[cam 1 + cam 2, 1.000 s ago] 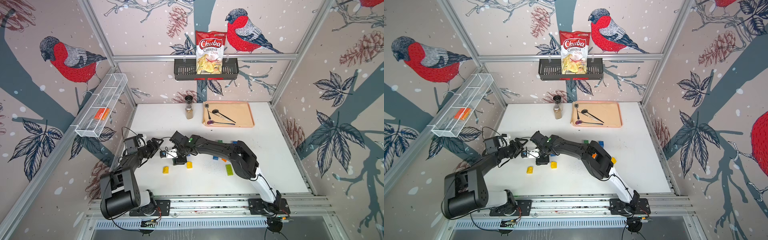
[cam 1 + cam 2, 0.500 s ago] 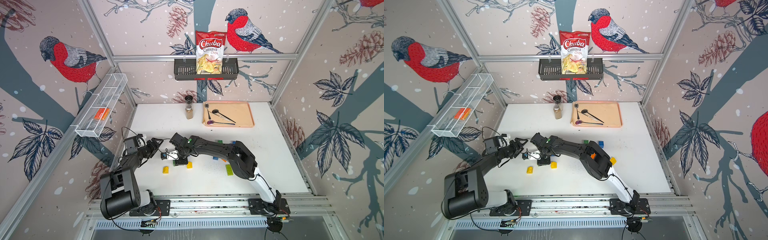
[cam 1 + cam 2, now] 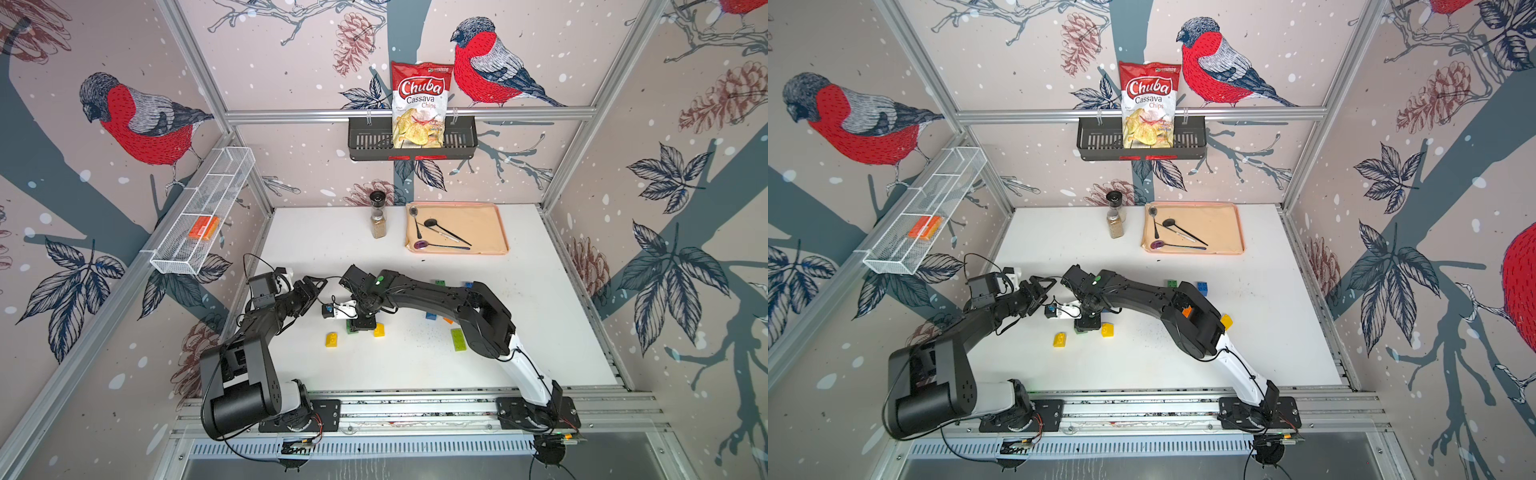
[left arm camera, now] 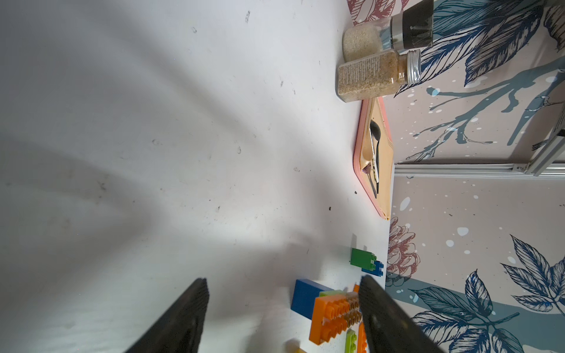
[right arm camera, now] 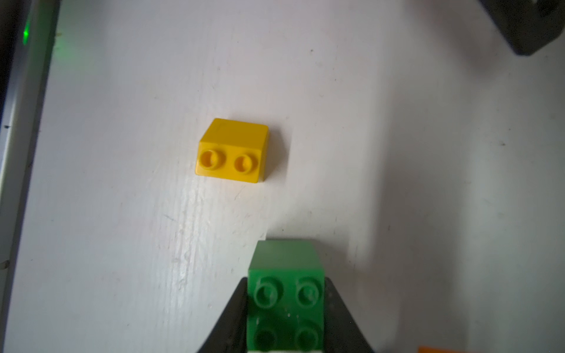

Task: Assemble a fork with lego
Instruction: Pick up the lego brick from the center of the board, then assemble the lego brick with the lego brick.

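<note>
White table [image 3: 415, 365] carrying tray [image 3: 484, 224] and spice jar [image 3: 378, 223] at far edge; yellow brick [image 3: 332, 339], second yellow brick [image 3: 379, 331], lime green brick [image 3: 458, 340] lying loose nearer front.

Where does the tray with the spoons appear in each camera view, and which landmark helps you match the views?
Top views: the tray lies far back, right of centre, in both top views.
Left wrist: the tray is seen almost edge-on, just beyond the spice jar.
Right wrist: not in it.
Shared landmark: the spice jar stands close beside the tray in every view that shows it.
</note>
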Action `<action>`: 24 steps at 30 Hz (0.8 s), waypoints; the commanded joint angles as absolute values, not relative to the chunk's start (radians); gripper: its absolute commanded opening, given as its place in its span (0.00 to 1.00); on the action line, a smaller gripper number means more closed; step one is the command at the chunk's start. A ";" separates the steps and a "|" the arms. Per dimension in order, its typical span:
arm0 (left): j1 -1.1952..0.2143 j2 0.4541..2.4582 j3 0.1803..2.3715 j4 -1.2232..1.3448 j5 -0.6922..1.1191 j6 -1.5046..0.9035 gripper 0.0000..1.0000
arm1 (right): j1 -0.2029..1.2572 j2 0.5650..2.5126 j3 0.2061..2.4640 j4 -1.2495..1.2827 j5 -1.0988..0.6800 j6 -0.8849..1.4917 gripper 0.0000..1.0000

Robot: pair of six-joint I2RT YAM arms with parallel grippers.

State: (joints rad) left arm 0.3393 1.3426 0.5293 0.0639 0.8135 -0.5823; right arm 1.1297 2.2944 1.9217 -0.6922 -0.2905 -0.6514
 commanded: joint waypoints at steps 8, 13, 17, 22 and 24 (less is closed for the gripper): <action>0.250 1.338 0.564 0.063 0.934 -0.497 0.80 | 1.085 2.113 1.914 -0.725 -0.313 -0.547 0.25; 0.177 1.387 0.577 0.084 0.957 -0.490 0.79 | 1.029 2.081 1.928 -0.779 -0.269 -0.485 0.26; 0.132 1.413 0.583 0.084 0.992 -0.473 0.77 | 1.003 2.029 1.878 -0.764 -0.215 -0.473 0.28; 0.074 1.454 0.598 0.052 1.013 -0.430 0.71 | 0.970 1.996 1.844 -0.757 -0.199 -0.471 0.29; 0.057 1.466 0.609 0.016 1.008 -0.401 0.69 | 0.966 2.003 1.852 -0.774 -0.182 -0.484 0.29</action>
